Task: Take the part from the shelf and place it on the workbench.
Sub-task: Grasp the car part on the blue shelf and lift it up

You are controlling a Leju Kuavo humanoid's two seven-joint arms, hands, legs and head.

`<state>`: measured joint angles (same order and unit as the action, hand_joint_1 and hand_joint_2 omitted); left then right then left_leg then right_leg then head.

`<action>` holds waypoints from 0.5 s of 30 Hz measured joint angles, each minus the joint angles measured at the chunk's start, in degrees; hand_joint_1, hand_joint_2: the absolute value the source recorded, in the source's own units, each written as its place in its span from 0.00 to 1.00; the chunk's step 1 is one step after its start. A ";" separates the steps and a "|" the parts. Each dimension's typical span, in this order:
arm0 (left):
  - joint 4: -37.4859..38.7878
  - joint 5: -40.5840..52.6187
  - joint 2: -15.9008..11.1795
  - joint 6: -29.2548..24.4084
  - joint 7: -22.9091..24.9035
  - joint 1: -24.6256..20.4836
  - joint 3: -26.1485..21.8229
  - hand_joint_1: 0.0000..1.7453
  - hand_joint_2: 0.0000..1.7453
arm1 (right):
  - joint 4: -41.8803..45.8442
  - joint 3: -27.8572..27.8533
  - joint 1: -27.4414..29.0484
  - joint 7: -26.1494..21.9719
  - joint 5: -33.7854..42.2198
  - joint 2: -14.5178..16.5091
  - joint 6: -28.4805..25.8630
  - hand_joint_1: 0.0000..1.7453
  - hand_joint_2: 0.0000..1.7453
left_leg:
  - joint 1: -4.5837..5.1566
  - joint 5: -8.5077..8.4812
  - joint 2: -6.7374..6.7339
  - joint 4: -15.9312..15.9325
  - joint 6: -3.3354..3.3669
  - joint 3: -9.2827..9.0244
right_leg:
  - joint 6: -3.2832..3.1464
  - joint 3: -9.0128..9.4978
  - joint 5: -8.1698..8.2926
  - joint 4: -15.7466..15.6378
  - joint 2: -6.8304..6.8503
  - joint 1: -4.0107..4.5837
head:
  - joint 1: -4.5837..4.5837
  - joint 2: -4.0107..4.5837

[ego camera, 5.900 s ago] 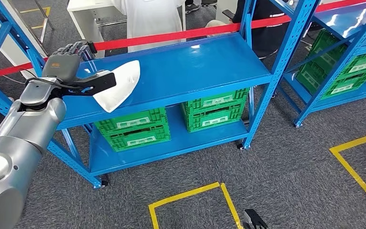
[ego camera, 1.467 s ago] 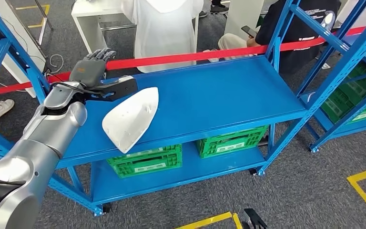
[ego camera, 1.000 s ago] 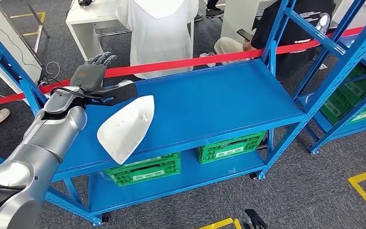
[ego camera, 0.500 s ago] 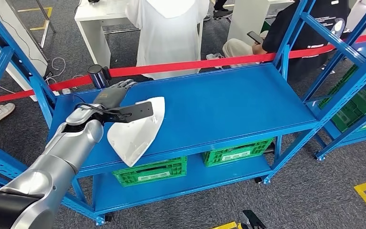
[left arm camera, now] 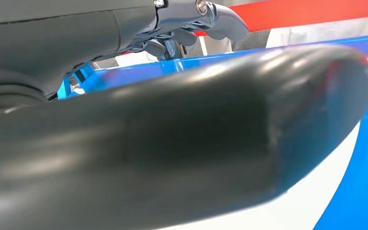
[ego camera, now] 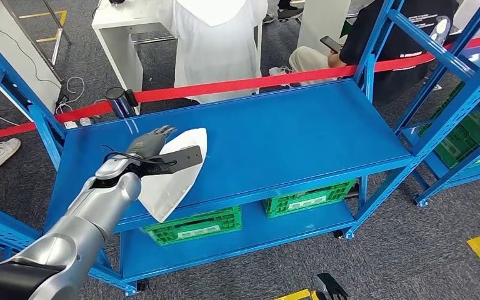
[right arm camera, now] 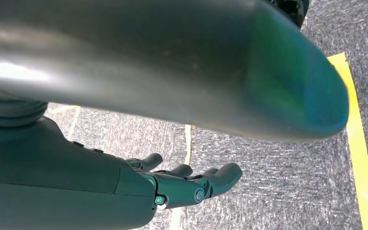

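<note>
Shelf [ego camera: 300, 134]: blue steel rack, broad top board, with green crates [ego camera: 194, 224] on the lower board. A red tape [ego camera: 256, 81] runs behind it, and people stand and sit beyond the tape.

Part [ego camera: 176, 178]: white shell, flat and roughly triangular, lying on the top board at the front left. Its narrow tip overhangs the front edge of the shelf. Not yet lifted, so the task is judged to be at the grasp stage.

Left hand [ego camera: 147, 145]: over the rear portion of the part, fingers stretched forward across it. Left wrist view shows the thick thumb [left arm camera: 172, 139] close above the white surface, with darker fingers [left arm camera: 220, 21] beyond. Whether thumb and fingers actually clamp the part cannot be told; contact looks likely, a firm hold is not confirmed.

Right hand [right arm camera: 191, 184]: hangs over grey carpet [right arm camera: 278, 182] with a yellow floor line, fingers loosely apart, holding nothing.

Risks, as judgement:
- Part already overhangs the edge. A push forward from the hand instead of a clamp would tip it off onto the floor.
- Smooth, thin shell held at one end only; a lift could let it pivot and slip out.
- The carry involves turning; a swinging tip could strike a shelf upright.
</note>
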<state>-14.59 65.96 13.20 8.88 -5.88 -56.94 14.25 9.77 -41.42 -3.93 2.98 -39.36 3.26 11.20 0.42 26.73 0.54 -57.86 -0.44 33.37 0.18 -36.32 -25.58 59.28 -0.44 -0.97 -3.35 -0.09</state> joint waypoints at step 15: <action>0.77 0.76 -0.75 -5.43 11.17 0.34 0.07 0.00 1.00 | -0.01 0.00 -0.16 0.23 -1.41 0.02 0.16 0.00 0.00 | 0.13 0.06 0.04 -0.14 0.03 0.02 | 0.09 0.23 0.05 -0.19 0.04 -0.06 | 0.00 0.00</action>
<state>-13.82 66.72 12.44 3.45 5.29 -56.60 14.32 9.76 -41.42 -4.10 3.21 -40.77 3.28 11.37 0.55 26.79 0.58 -58.00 -0.41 33.39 0.27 -36.09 -25.53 59.09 -0.39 -1.04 -3.35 -0.09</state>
